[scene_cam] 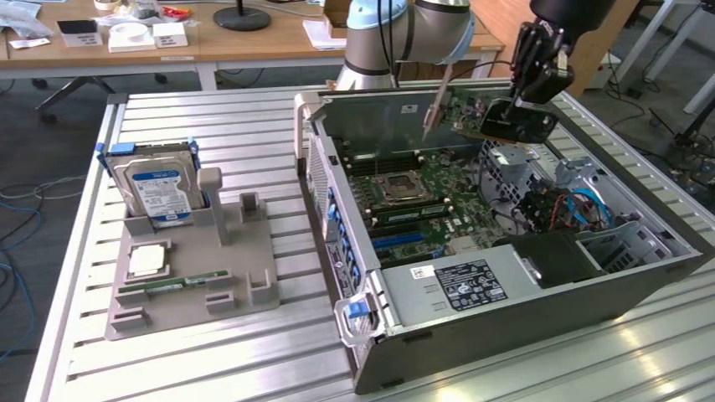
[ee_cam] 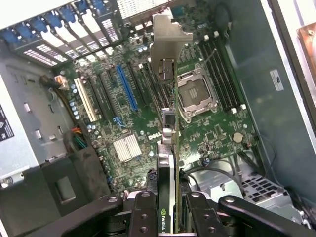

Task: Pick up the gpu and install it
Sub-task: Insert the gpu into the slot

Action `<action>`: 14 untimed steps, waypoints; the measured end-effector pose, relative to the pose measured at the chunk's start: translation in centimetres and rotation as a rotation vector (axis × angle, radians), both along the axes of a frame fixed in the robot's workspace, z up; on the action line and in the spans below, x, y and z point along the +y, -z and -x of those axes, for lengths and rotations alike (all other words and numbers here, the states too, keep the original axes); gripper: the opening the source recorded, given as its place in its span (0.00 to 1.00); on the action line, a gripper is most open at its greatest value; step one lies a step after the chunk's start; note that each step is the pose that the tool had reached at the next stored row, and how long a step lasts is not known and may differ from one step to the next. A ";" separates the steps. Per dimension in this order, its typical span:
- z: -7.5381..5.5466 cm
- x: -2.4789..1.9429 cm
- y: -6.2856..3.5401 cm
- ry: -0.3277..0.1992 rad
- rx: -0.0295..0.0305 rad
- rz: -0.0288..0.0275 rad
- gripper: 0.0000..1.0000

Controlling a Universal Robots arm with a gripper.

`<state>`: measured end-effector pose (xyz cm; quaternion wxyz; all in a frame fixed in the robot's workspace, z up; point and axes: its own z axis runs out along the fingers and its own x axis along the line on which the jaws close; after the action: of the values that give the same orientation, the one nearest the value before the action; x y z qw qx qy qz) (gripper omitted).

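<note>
Gpu [scene_cam: 470,115] pinched between pressed gripper [scene_cam: 523,107] fingers [ee_cam: 143,212], hanging above open computer case [scene_cam: 503,310], clear of motherboard [ee_cam: 123,113]. Held edge-on, probably for lining up with expansion slots [ee_cam: 126,89]; not seated.

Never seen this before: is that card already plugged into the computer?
No, the gripper holds the card in the air above the open computer case, not in any slot.
</note>
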<state>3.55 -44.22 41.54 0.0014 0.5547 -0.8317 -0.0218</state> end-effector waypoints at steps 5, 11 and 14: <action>0.0 0.00 0.00 -0.054 0.0000 0.0001 0.27; 0.0 0.00 0.00 -0.122 0.0000 0.0001 0.27; 0.0 0.00 0.01 -0.155 0.0000 0.0001 0.27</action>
<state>3.55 -44.22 41.53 0.0031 0.6175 -0.7863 -0.0215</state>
